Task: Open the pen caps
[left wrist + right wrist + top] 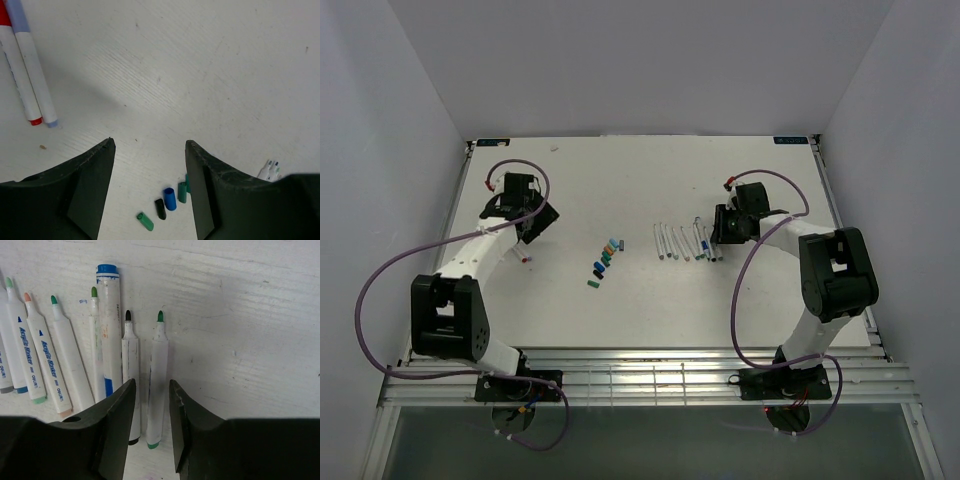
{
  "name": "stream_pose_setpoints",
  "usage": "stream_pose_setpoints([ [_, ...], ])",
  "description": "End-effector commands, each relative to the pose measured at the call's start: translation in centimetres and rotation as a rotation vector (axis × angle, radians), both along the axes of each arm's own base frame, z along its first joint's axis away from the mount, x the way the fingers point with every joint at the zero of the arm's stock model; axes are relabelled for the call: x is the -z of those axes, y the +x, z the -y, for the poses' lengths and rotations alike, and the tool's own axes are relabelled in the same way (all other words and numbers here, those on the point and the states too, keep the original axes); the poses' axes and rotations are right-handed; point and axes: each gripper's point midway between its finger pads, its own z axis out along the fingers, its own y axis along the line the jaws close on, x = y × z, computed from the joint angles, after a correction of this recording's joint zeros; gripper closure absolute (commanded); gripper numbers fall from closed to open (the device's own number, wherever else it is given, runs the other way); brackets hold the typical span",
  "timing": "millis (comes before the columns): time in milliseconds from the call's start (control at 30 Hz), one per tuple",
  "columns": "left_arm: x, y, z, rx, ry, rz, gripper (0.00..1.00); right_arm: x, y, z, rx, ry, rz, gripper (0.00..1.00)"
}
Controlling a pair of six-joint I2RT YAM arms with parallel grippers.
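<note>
1. Left tool [150, 145] is open and empty. Two capped pens [35, 75] lie at its eleven o'clock, long axes running twelve to six, and the left arm is nearest.
2. Loose pen caps [605, 258] cluster mid-tabletop [620, 180].
3. Right tool [151, 385] is slightly parted and grips nothing; a green-tipped pen [160, 350] lies between its jaws.

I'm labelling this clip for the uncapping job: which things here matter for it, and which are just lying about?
Job: pens in a row; blue-capped pen; two pens by the left gripper; loose caps.
Lying about: purple cables; white speck at the far edge.
</note>
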Motion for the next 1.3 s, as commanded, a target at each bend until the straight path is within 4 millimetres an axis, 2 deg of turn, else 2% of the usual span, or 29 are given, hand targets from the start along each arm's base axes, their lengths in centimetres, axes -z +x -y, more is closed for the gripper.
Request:
stream_pose_setpoints([
  [0, 0.2, 0.8, -2.1, -0.029, 0.02, -0.032, 0.32, -2.3, 1.1, -0.4, -0.012, 0.03, 0.082, 0.59],
  [67, 0.5, 1.0, -3.2, -0.061, 0.035, -0.046, 0.32, -2.5, 1.0, -0.3, -0.013, 0.029, 0.084, 0.54],
  [200, 0.9, 1.8, -5.5, -0.117, 0.074, -0.068, 0.33, -3.6, 0.8, -0.2, -0.006, 0.033, 0.107, 0.53],
  [233, 1.3, 2.0, -6.8, -0.149, 0.08, -0.082, 0.34, -4.4, 0.7, -0.4, -0.009, 0.046, 0.124, 0.52],
  [333, 1.9, 2.1, -8.2, -0.184, 0.107, -0.111, 0.37, -5.8, 0.3, -1.1, -0.029, 0.078, 0.15, 0.52],
  [433, 3.4, 1.9, -8.6, -0.194, 0.124, -0.153, 0.38, -7.2, -0.2, -1.9, -0.053, 0.092, 0.182, 0.52],
  [600, 5.1, 1.4, -8.8, -0.207, 0.136, -0.204, 0.4, -7.8, -0.6, -2.9, -0.079, 0.109, 0.196, 0.52],
  [1000, 6.5, 0.4, -9.8, -0.224, 0.19, -0.25, 0.41, -7.9, -0.8, -3.3, -0.09, 0.123, 0.202, 0.52],
  [1267, 7.4, 1.1, -9.8, -0.221, 0.19, -0.257, 0.42, -8.0, -0.9, -3.3, -0.092, 0.124, 0.208, 0.52],
])
